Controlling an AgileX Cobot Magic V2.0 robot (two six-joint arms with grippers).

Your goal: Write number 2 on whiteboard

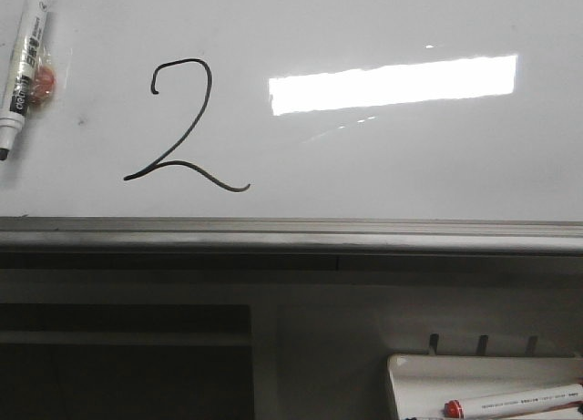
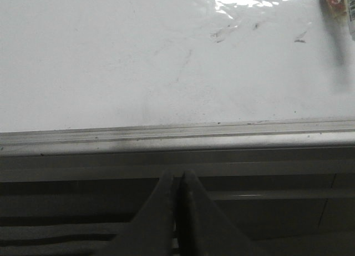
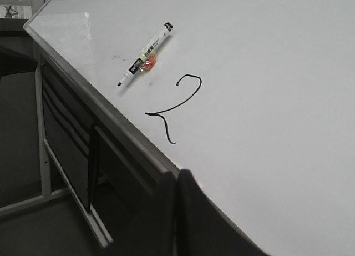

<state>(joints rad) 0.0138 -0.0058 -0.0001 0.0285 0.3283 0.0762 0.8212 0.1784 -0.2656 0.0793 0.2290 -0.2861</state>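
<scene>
Number 2 (image 1: 187,126) drawn on whiteboard (image 1: 410,165), left of glare. Black marker (image 1: 25,69) lies far left on board: light, stiff, slick; I'd grip mid-barrel. My left gripper (image 2: 178,181) and right gripper (image 3: 176,181) closed, empty, near rail.

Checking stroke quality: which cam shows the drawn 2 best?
Front view: the number 2 sits square-on, whole and sharp on the whiteboard. Right wrist view shows it whole but small and skewed. Left wrist view shows only blank board, no digit.
</scene>
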